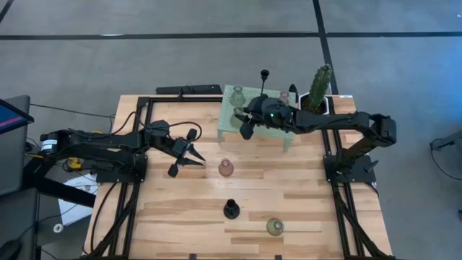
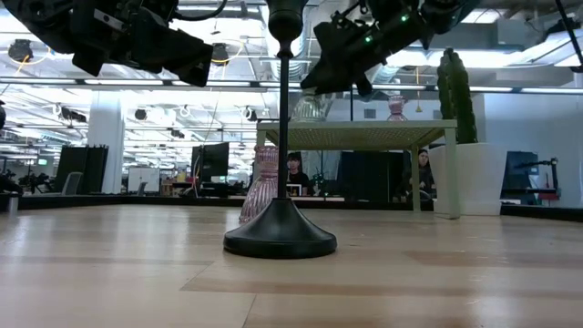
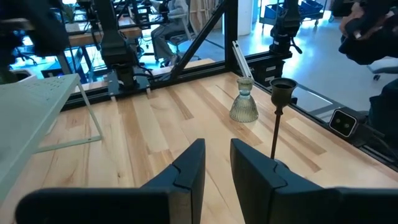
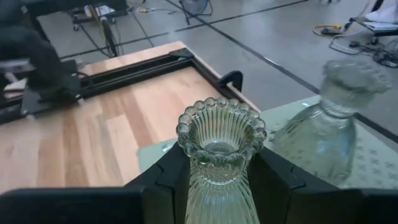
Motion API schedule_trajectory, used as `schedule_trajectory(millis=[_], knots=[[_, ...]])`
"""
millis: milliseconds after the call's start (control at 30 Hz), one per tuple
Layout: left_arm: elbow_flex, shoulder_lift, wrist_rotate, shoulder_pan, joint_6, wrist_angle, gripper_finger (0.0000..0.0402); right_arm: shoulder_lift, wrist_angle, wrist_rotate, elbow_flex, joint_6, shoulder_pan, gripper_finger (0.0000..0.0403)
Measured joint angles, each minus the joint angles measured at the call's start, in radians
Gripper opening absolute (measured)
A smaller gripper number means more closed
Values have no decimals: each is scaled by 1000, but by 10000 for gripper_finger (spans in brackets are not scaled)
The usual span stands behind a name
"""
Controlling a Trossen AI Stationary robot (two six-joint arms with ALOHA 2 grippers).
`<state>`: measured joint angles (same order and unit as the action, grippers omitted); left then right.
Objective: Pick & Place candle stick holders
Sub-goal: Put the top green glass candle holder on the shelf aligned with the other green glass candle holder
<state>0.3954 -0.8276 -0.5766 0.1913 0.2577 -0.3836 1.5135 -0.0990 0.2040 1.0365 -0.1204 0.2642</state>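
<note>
A ribbed, dull green glass candle stick holder (image 4: pixel 221 162) sits upright between the two dark fingers of the right hand (image 1: pixel 245 124), which is clamped on its narrow stem above the near-left corner of the mint-green mesh stand (image 1: pixel 278 137). Just beside it on the stand rests a second green glass holder (image 4: pixel 323 140), and farther back a pink holder (image 2: pixel 396 107) stands on the stand top, with a tall thin black stem holder (image 1: pixel 265 83) rising near the stand's middle. A green cactus (image 1: pixel 320 87) in a white pot stands at the stand's right end. Out on the bare wood of the desk (image 1: pixel 173 217), a dusty pink holder (image 1: pixel 226 168) stands near the centre; nearer the front edge are another tall black stem on a round base (image 1: pixel 231 209) and a pale green holder (image 1: pixel 274 227), the two close but apart. The left hand (image 1: pixel 189 155) hovers over the desk left of the pink holder, its fingers a little apart with nothing between them. Beyond the desk, the low view shows people seated in the room behind.
</note>
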Motion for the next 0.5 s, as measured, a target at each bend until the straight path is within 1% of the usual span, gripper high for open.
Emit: schedule_trajectory(millis=[100, 233, 500], knots=[[0, 0, 0, 0, 0, -1, 76, 0, -2, -3, 2, 0, 25, 117], [0, 0, 0, 0, 0, -1, 76, 0, 3, -54, 2, -1, 56, 117], [0, 0, 0, 0, 0, -3, 76, 0, 16, -75, 2, -4, 64, 121]])
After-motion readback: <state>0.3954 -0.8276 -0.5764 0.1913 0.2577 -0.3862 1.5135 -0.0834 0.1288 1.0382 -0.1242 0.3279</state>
